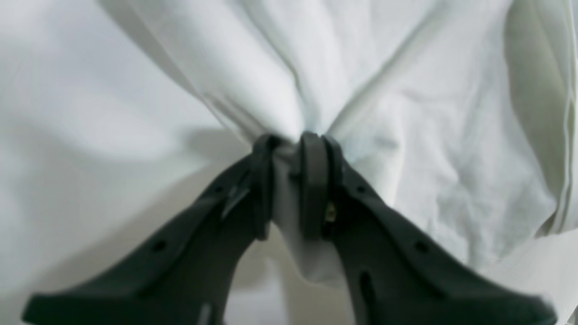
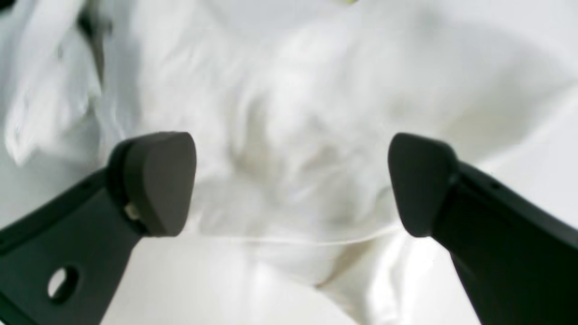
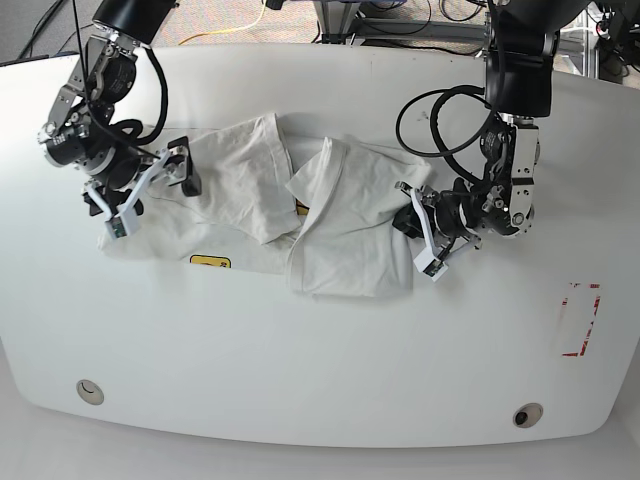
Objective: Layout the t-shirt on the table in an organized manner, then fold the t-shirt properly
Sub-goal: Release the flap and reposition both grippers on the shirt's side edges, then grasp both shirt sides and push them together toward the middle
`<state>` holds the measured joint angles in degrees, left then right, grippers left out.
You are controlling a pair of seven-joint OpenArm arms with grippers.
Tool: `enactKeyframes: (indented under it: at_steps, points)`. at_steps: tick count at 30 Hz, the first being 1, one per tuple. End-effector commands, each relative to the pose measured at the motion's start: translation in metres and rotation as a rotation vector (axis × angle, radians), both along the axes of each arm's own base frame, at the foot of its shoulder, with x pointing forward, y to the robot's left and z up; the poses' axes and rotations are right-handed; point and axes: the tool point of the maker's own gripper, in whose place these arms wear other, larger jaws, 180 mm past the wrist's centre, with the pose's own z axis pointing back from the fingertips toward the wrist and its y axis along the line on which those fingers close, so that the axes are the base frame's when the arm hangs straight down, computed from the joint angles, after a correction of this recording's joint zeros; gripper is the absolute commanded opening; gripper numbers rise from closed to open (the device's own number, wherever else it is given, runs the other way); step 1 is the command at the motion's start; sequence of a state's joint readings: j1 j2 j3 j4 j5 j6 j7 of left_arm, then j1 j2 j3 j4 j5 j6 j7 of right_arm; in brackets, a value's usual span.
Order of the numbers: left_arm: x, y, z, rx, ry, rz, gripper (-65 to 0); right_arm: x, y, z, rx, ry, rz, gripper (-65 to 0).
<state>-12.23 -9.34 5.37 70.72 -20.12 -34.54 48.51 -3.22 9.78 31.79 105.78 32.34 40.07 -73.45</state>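
Base view shows the t-shirt (image 3: pixel 300 215) lying crumpled across the middle of the table (image 3: pixel 300 380), with flaps folded over each other and a yellow patch (image 3: pixel 210 262) showing near its front edge. No container appears in any view. The left gripper (image 3: pixel 412 222) is at the shirt's edge on that view's right, and the right gripper (image 3: pixel 140 190) sits over the shirt's opposite end, toward the table's far left side. In the left wrist view, the left gripper (image 1: pixel 293 149) has its jaws drawn together on a bunch of white cloth, and the fabric (image 1: pixel 406 113) fans out in creases from the pinch. In the right wrist view, the right gripper (image 2: pixel 291 180) has its pads (image 2: pixel 156 180) spread wide apart, holding nothing; the shirt (image 2: pixel 316 113) lies below and between them, blurred. Near the table's front edge are two small round holes (image 3: pixel 90 390), and a red-outlined rectangle (image 3: pixel 580 320) marks its right side, well apart from the shirt.
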Motion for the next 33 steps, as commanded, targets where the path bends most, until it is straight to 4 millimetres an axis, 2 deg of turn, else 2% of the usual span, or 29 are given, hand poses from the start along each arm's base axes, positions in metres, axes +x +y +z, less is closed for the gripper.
enactKeyframes:
  at_steps: [1,4,9,10,11,14,17,20,26,29,33]
  points:
    - [-0.011,0.030,-0.014,0.132,0.065,-0.003,-56.4,0.008,-0.034,0.018,-0.018,-0.033,-0.101,0.0]
    - [-0.011,0.033,-0.014,0.137,0.064,0.000,-56.5,0.007,-0.056,0.012,0.015,-0.018,-0.181,0.0]
    - [-0.015,0.043,-0.017,0.151,0.074,0.003,-56.5,0.005,-0.087,-0.010,0.068,0.060,-0.247,0.0]
    - [-0.016,0.043,-0.018,0.153,0.077,0.003,-56.5,0.004,-0.089,-0.014,0.080,0.073,-0.255,0.0]
    - [-0.019,0.045,-0.020,0.156,0.084,0.003,-56.5,0.001,-0.094,-0.026,0.119,0.111,-0.280,0.0]
    - [-0.021,0.045,-0.019,0.157,0.080,0.001,-56.7,-0.006,-0.095,-0.049,0.197,0.173,-0.320,0.0]
    - [-0.021,0.043,-0.015,0.160,0.064,-0.005,-56.7,-0.011,-0.093,-0.060,0.236,0.204,-0.337,0.0]
    - [-0.027,0.041,-0.016,0.159,0.062,-0.011,-56.7,-0.010,-0.087,-0.063,0.248,0.209,-0.329,0.0]
    - [-0.029,0.038,-0.014,0.157,0.051,-0.019,-56.7,0.002,-0.033,-0.064,0.383,0.182,-0.228,0.0]
    - [-0.029,0.037,-0.014,0.156,0.051,-0.020,-56.7,0.004,-0.013,-0.064,0.430,0.177,-0.188,0.0]
    - [-0.029,0.037,-0.014,0.156,0.051,-0.020,-56.7,0.007,0.002,-0.063,0.469,0.168,-0.164,0.0]
